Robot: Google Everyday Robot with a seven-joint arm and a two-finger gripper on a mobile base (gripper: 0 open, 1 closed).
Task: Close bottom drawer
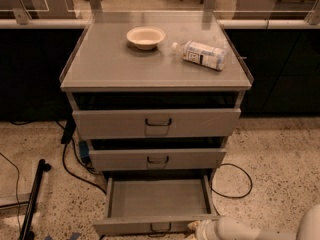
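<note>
The bottom drawer [157,199] of the grey cabinet [155,64] is pulled far out, and its wide shallow tray is empty. Its short front panel with a small dark wire handle [160,228] is at the lower edge of the camera view. My gripper [196,227] is at the bottom of the view, right at the right part of the drawer's front panel. The pale arm [240,230] behind it comes in from the lower right. The middle drawer [157,159] and top drawer [157,123] stand slightly out.
A cream bowl [145,36] and a plastic bottle lying on its side [200,55] are on the cabinet top. Black cables [235,184] lie on the speckled floor on both sides. A black pole [32,199] leans at the lower left. Dark cabinets stand behind.
</note>
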